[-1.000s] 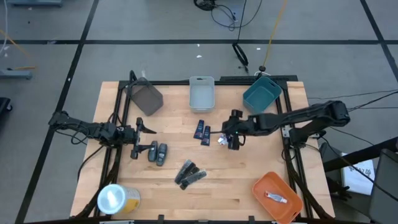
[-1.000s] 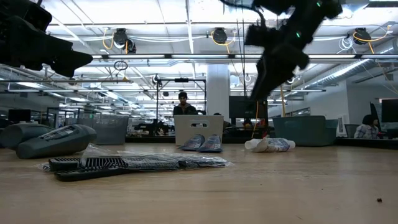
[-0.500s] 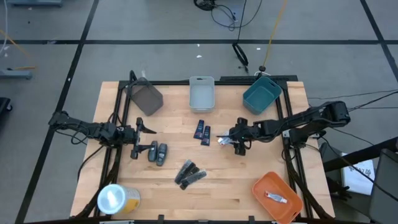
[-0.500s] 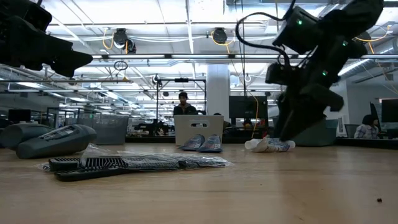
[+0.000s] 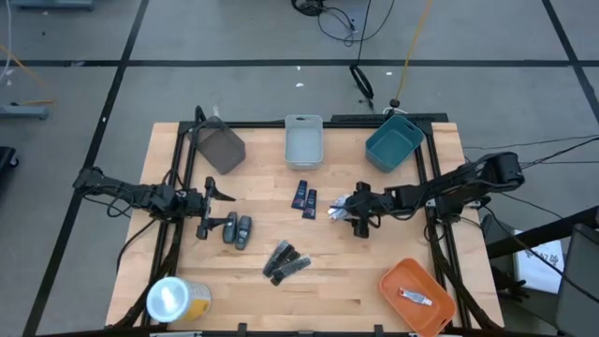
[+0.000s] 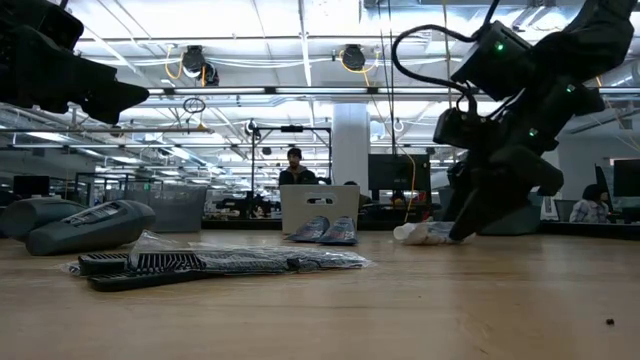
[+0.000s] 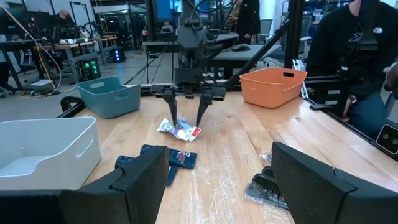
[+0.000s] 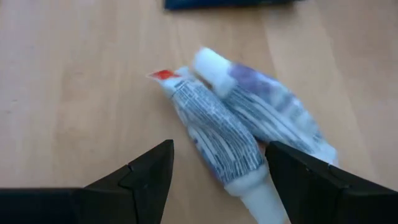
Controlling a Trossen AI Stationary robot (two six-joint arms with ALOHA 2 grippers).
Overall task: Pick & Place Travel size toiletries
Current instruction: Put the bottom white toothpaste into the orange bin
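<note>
Two silvery-white tubes [image 8: 214, 134] lie side by side on the table at mid-right [image 5: 339, 212]. My right gripper [image 8: 217, 180] is open and low over them, pointing down, with one finger on each side of the nearer tube; it also shows in the left wrist view [image 7: 186, 121]. Two dark blue packets [image 5: 303, 197], two dark grey oval pieces [image 5: 237, 229] and black sticks [image 5: 285, 262] lie flat on the wood. My left gripper [image 5: 213, 212] waits open and empty beside the oval pieces. My right gripper comes from above with its fingers across the nearer tube [image 8: 205, 124]. One finger [image 8: 305, 174] stands close against the second tube [image 8: 273, 112]. I cannot tell whether it touches either tube. Both tubes lie flat on the table.
A grey bin [image 5: 217, 145], a white bin [image 5: 303, 140] and a teal bin [image 5: 394, 142] stand along the far edge. An orange bin [image 5: 416, 295] at the near right holds one tube. A yellow roll [image 5: 173, 300] stands at the near left. People show in the room behind.
My right gripper has come down from well above the table to the two tubes, shifting slightly toward the right and near edges. The tubes have stayed where they were.
</note>
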